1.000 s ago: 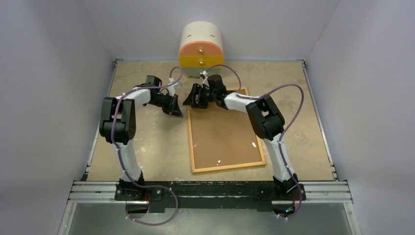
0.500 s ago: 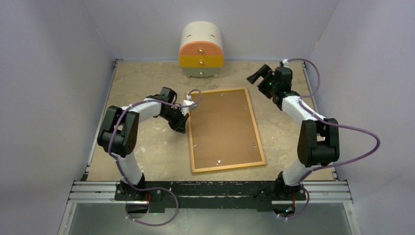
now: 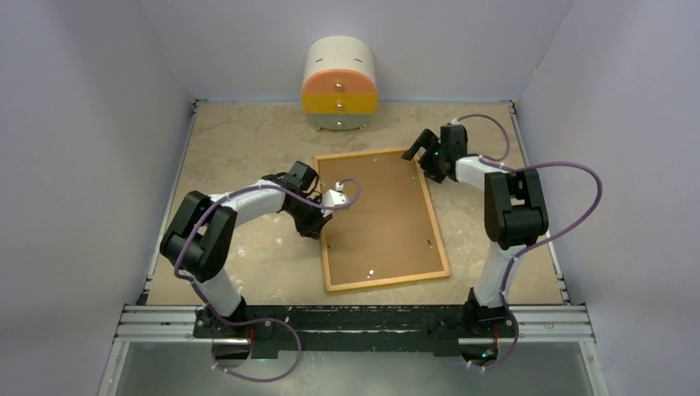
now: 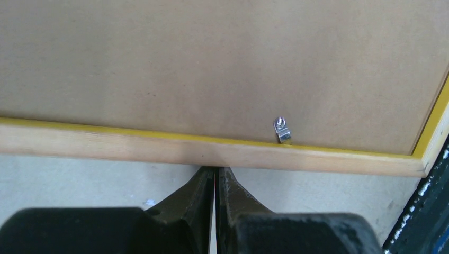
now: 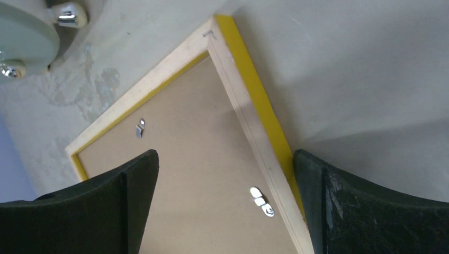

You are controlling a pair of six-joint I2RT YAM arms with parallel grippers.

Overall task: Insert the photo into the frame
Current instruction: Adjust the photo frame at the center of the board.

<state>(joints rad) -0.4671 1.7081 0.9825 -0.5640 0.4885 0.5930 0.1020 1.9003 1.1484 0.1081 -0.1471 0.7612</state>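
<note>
Progress seems well along, though unconfirmed: the frame (image 3: 386,281) lies face down near the middle of the bench (image 3: 248,140) with the brown backing board (image 3: 380,214) seated inside its rails. The photo shows in no view, so I cannot tell whether it sits beneath that board. My left tool (image 4: 215,172) is pinched nearly shut, tips touching the outer edge of the frame's left rail. My right tool (image 5: 226,159) hangs spread wide and empty over the far right corner, and I judge that securing the small metal clips (image 4: 283,131) may be what remains.
</note>
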